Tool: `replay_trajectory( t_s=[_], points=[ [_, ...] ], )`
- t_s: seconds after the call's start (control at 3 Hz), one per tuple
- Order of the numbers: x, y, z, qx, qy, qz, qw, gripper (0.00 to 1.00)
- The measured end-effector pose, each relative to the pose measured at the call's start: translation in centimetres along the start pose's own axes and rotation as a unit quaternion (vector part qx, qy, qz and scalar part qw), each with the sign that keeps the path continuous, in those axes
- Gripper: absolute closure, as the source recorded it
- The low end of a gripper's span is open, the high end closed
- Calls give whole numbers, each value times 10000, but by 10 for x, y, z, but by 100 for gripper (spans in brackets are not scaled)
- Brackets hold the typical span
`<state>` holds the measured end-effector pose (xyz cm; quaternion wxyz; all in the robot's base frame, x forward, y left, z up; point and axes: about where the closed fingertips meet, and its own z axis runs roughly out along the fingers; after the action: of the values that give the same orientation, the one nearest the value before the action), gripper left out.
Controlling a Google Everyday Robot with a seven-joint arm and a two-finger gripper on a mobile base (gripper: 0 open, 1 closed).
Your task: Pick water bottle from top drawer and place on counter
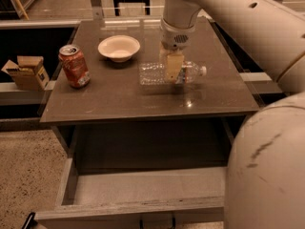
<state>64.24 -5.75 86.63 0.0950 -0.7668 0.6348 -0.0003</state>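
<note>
Robot shell [267,175]: a smooth, pale, rounded casing with dark scuffs fills your near right corner.
Top drawer [143,187]: stands pulled open under the desk. It is a wide, shallow grey box with a plain matte floor, and a dark metal handle [157,222] shows on its front edge.
Floor [24,175]: pale and speckled, left of the drawer.
Desk [119,99]: a square, dark brown-grey top, glossy and thin-edged.
Water bottle [151,74]: lies on its side on the desk, right of centre. It is clear crinkled plastic, with its white cap [202,70] pointing right.
Claw [174,73]: tan and blocky, pointing down over the bottle's middle. You cannot tell whether it grips the bottle or is loose.
Soda can [74,66]: a red cylinder, upright near the desk's left edge, well apart from the bottle.
Bowl [119,47]: round, shallow and white, farther back between the can and the bottle.
Cardboard box [28,73]: small, brown, off the desk to the left.
Arm [224,13]: a thick pale tube, sloping from the upper right to the claw.
</note>
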Motion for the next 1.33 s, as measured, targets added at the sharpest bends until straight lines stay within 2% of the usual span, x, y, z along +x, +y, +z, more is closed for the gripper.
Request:
replay_trajectory(
  t_s=[1.0,1.33],
  points=[
    [0,-3,2,19,3,14,10000,11],
    [0,-3,2,19,3,14,10000,0]
  ],
)
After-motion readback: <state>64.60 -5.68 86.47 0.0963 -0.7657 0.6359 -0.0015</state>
